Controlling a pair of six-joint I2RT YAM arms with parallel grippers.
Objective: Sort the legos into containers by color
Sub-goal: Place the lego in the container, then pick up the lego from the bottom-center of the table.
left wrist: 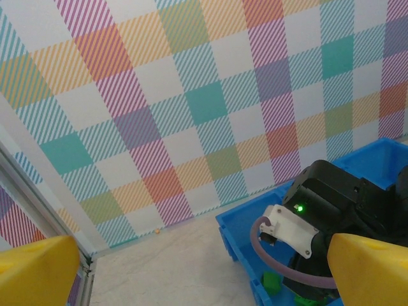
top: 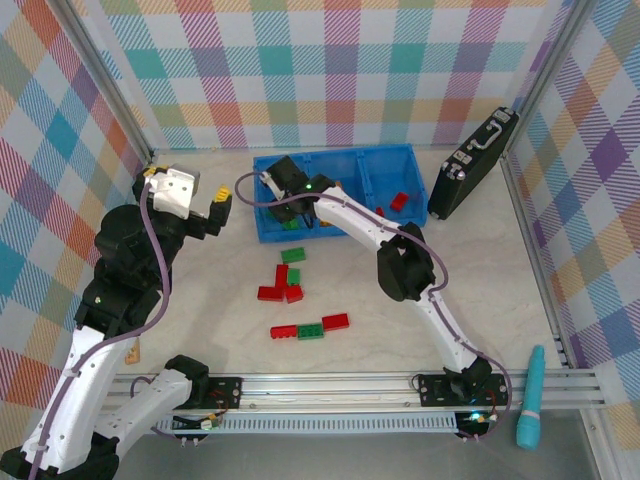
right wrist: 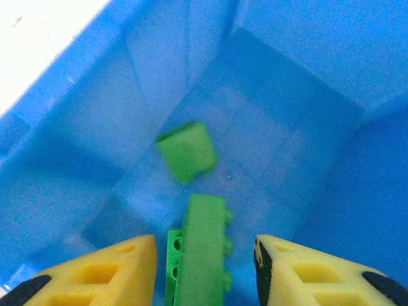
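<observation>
**Lighting and image quality.** Bright, even, diffuse light in all views. Top view: sharp throughout, with the arms casting only soft, faint shadows on the table [top: 400,330]. Left wrist view: wall [left wrist: 191,95] crisp; fingers [left wrist: 366,271] of the left gripper [left wrist: 204,277] slightly out of focus. Right wrist view: bin [right wrist: 287,76] hazy with a pale sheen, and the upper-left corner blown out to white.

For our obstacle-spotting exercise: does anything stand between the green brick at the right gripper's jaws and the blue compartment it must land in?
Nothing visible does. The green brick sits between the right gripper's parted jaws, already within the blue compartment; a second green brick lies farther along its floor, apart.
</observation>
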